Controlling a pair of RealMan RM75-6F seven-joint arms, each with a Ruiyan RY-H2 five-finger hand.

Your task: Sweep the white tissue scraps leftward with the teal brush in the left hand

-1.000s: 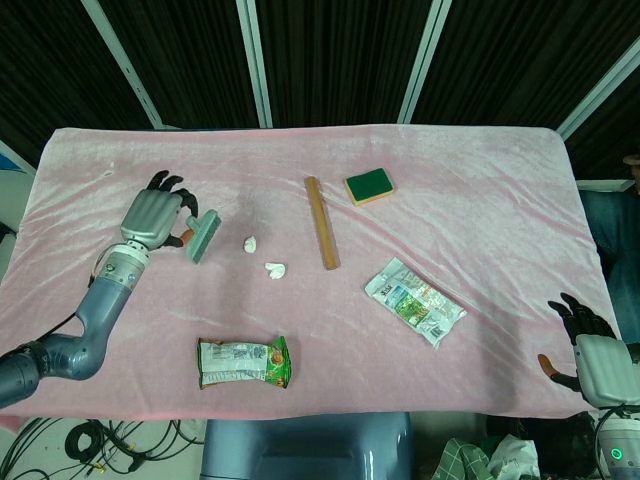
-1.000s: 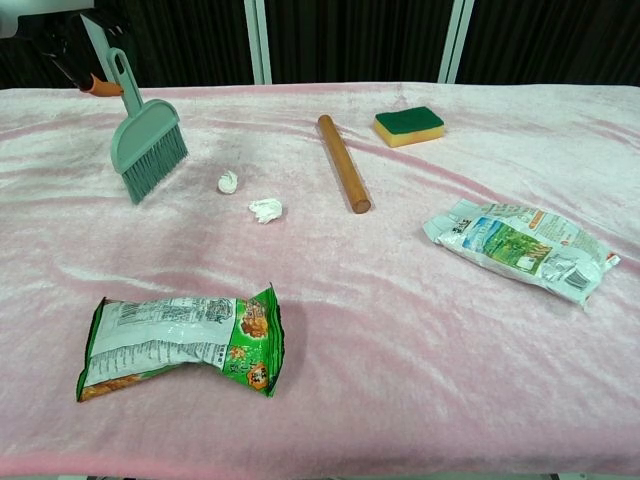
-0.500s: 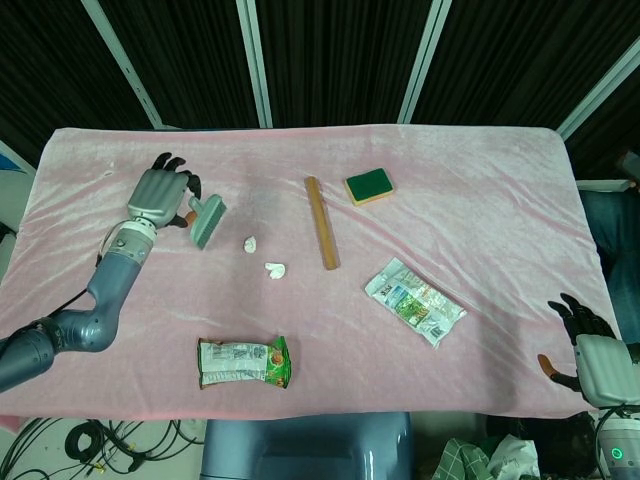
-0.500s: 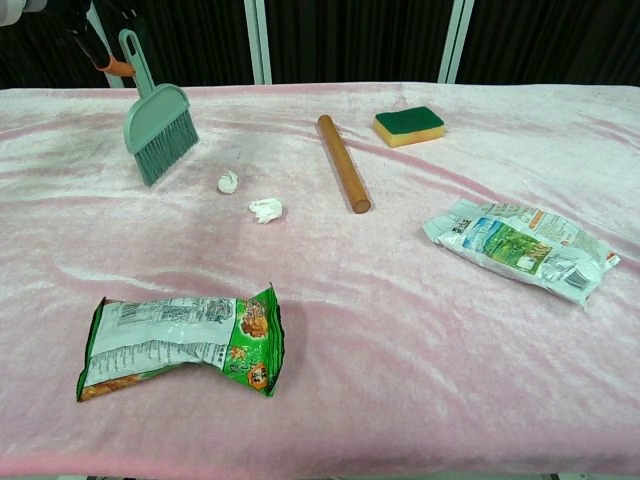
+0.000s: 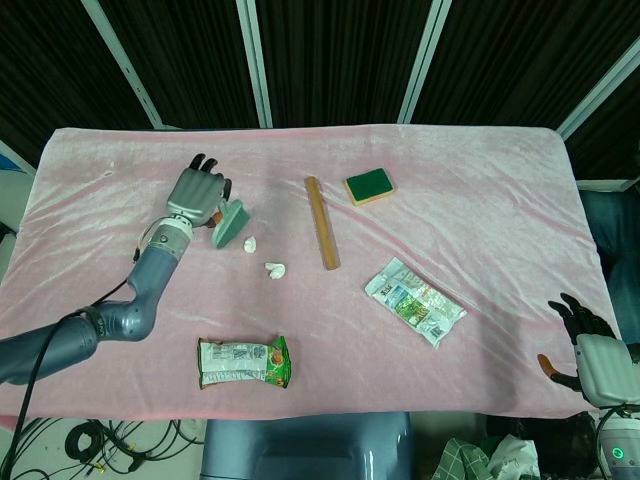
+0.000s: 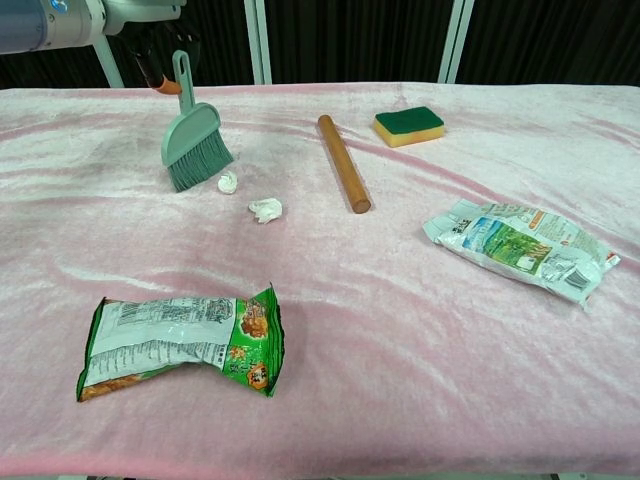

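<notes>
Gripped the brush (image 6: 196, 147) in the left hand (image 5: 198, 196), upper left (bristles left of both scraps (image 6: 228, 181)), so risked sweeping nothing leftward.

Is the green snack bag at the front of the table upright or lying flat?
Lying flat. The green snack bag rests on its side on the pink cloth, crumpled, printed face up, in both views.

We see a teal brush (image 6: 196, 146), white tissue scraps (image 6: 264, 209), a green and yellow sponge (image 6: 409, 125), a brown wooden stick (image 6: 343, 162), and a pink cloth (image 6: 400, 330).
</notes>
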